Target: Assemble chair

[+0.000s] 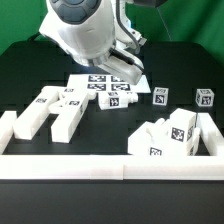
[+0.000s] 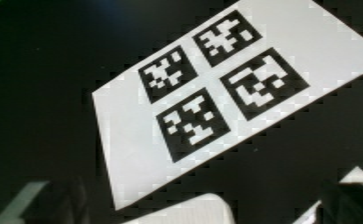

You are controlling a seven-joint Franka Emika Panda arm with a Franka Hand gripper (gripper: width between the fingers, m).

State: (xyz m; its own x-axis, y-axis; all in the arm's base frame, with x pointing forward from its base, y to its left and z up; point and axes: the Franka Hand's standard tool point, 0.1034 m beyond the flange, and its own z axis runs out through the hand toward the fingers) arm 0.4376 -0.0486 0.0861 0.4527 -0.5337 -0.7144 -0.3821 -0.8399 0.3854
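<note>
**Item:** chair, unassembled.

**Location:** Matte white plastic chair pieces [image 1: 52, 112] with square black-and-white tags are laid loose on the black bench [image 1: 25, 80]. Chunky bars are grouped toward the exterior view's left. Two small cubes [image 1: 160, 97] and a heap of blocks [image 1: 170, 135] are set toward its right, near the long low white border wall [image 1: 100, 165].

**Step, as judged:** reach for a first piece. A piece lying clear of its neighbours is best chosen, and the fingers squared across its narrow faces before descent.

**Pose:** The hand [image 1: 127, 72] is held low over the thin flat white marker board [image 2: 125, 140], tilted more than halfway from straight down towards level. The fingers are spread wide and nothing is gripped.
</note>
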